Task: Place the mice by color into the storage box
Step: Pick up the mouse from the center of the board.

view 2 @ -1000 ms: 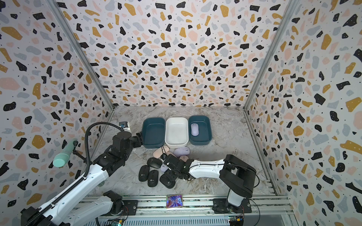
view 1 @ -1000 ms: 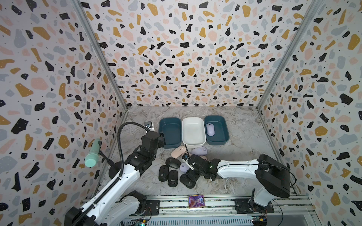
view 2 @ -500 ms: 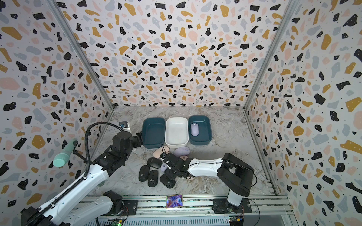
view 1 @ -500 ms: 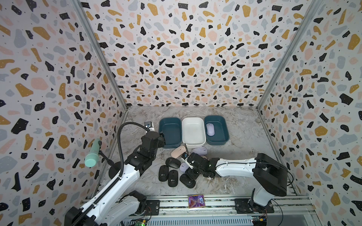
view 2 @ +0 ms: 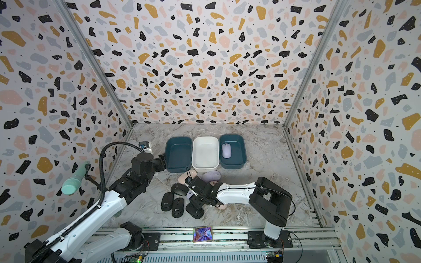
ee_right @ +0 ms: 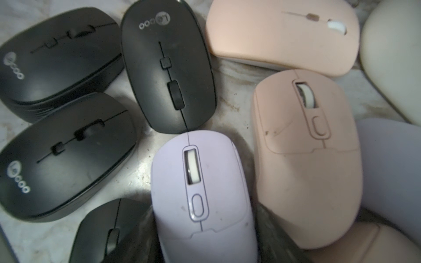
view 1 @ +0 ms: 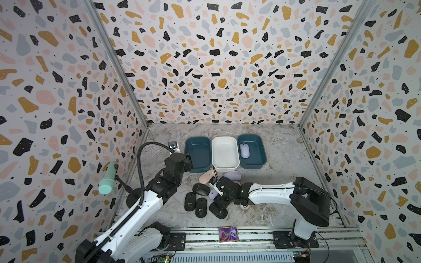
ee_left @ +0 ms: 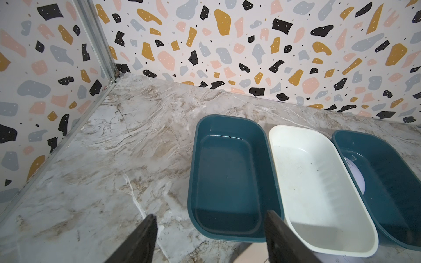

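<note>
Mice: clustered at the near centre of the table, before the bins; the far lilac mouse lies in the right teal bin.
Table: grey-brown marble print.
Walls: terrazzo print, three sides.
Writing: black mice carry a logo, a "Le" disc with rings, readable only in the right wrist view.
Right end effector: open over the near lilac mouse.
Left end effector: open, beside the left teal bin.

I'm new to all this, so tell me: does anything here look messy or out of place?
Nothing looks broken. The loose mice lie jumbled, pointing different ways, some touching. The white box has faint smudges inside.
</note>
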Controlling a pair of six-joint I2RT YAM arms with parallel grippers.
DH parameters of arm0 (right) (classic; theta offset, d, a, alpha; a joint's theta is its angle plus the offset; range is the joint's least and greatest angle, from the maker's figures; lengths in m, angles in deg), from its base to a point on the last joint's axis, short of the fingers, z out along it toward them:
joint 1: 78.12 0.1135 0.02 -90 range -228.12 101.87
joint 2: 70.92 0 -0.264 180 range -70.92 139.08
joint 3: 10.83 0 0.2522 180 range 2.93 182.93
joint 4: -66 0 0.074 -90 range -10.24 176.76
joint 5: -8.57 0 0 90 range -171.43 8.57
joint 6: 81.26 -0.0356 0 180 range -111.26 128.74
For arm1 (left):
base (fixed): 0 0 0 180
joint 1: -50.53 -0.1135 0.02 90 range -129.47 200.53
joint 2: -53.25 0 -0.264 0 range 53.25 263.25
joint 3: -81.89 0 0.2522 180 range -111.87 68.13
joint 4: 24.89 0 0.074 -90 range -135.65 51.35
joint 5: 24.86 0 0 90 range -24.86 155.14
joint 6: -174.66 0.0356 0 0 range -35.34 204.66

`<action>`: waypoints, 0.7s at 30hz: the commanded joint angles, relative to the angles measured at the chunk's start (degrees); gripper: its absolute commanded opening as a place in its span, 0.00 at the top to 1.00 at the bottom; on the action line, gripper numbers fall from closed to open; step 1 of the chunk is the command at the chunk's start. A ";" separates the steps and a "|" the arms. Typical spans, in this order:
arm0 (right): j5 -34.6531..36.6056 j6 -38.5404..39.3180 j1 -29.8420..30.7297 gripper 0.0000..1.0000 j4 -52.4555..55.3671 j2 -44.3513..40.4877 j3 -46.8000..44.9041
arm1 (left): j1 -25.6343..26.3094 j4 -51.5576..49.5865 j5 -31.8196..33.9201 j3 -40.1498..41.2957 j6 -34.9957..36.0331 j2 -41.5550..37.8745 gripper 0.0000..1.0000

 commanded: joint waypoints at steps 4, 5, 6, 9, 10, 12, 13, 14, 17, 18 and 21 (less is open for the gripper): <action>0.48 0.90 -0.64 0.32 2.82 1.61 1.75 | 0.34 2.16 1.22 -0.35 0.75 -0.06 0.27; 0.38 0.95 -0.64 0.32 2.93 1.70 1.83 | 0.33 2.21 1.21 -0.32 0.74 -0.06 0.27; 0.45 1.01 -0.64 0.32 2.96 1.82 1.90 | 0.33 2.09 1.23 -0.26 0.81 -0.07 0.27; 0.41 1.06 -0.75 0.31 3.35 2.28 2.40 | 0.33 2.07 1.29 -0.35 0.83 -0.02 0.27; 0.44 1.06 -0.75 0.31 3.36 2.42 2.56 | 0.32 2.07 1.33 -0.35 0.84 -0.14 0.27; 0.49 1.06 -0.72 0.31 3.46 2.53 2.68 | 0.33 2.07 1.36 -0.35 0.83 -0.15 0.27; 0.49 1.09 -0.81 0.31 3.71 2.76 2.85 | 0.33 2.07 1.30 -0.35 0.83 -0.13 0.27; 0.61 1.06 -0.81 0.31 3.73 2.88 2.95 | 0.34 2.02 1.29 -0.35 0.83 -0.11 0.27; 0.66 1.20 -0.83 0.31 3.94 3.12 3.30 | 0.30 2.07 1.37 -0.35 0.84 -0.23 0.27; 0.72 1.19 -0.84 0.31 4.05 3.19 3.39 | 0.32 2.07 1.37 -0.35 0.83 -0.24 0.27; 0.86 1.32 -0.82 0.31 4.41 3.54 3.89 | 0.33 1.98 1.40 -0.43 0.92 -0.18 0.27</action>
